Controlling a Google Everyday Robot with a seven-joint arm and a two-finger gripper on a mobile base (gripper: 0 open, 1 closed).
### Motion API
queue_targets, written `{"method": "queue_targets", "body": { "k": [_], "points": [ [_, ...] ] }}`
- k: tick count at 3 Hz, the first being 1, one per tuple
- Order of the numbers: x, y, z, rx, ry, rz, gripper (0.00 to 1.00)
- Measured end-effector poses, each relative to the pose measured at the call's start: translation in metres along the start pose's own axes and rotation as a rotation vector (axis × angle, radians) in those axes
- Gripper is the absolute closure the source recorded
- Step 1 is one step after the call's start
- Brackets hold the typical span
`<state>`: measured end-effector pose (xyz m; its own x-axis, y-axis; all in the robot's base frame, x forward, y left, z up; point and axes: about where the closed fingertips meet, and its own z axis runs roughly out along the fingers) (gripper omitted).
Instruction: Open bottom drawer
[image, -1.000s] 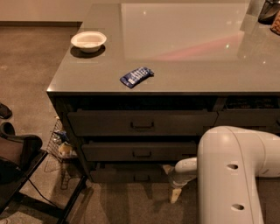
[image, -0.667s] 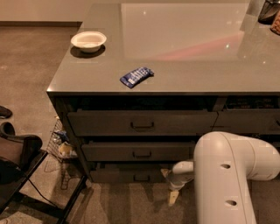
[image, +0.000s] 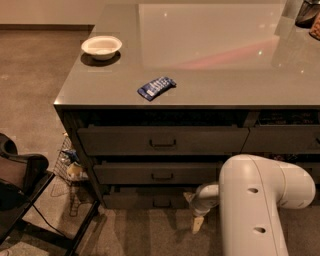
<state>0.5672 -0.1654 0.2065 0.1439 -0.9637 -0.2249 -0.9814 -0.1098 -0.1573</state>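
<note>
The bottom drawer (image: 135, 201) is the low, slim dark-grey front under two taller drawer fronts, with a small black pull (image: 161, 203) at its centre. It sits pushed in, level with the fronts above. My gripper (image: 193, 211) hangs low in front of this drawer's right part, a short way right of the pull and not touching it. It is open, with one cream fingertip (image: 189, 196) pointing up-left and the other pointing down toward the floor. Nothing is between them. My white arm (image: 255, 200) fills the lower right.
On the grey countertop (image: 210, 75) lie a white bowl (image: 101, 46) and a blue snack packet (image: 156, 87). A wire basket (image: 67, 167) stands on the carpet at the cabinet's left corner. A black chair or cart (image: 20, 190) is at the lower left.
My arm has swung a little to the left and the gripper has shifted slightly left and down, closer to the bottom drawer's pull. The drawers have not moved.
</note>
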Motion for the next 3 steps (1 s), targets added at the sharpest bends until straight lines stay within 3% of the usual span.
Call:
{"method": "queue_targets", "body": {
  "k": [1,2,3],
  "points": [
    [0.009,-0.016,-0.012,0.037,0.024,-0.018,0.0],
    [0.002,-0.016,-0.001,0.029,0.025,-0.022,0.0],
    [-0.008,-0.02,0.015,0.014,0.023,-0.034,0.17]
  ]
}}
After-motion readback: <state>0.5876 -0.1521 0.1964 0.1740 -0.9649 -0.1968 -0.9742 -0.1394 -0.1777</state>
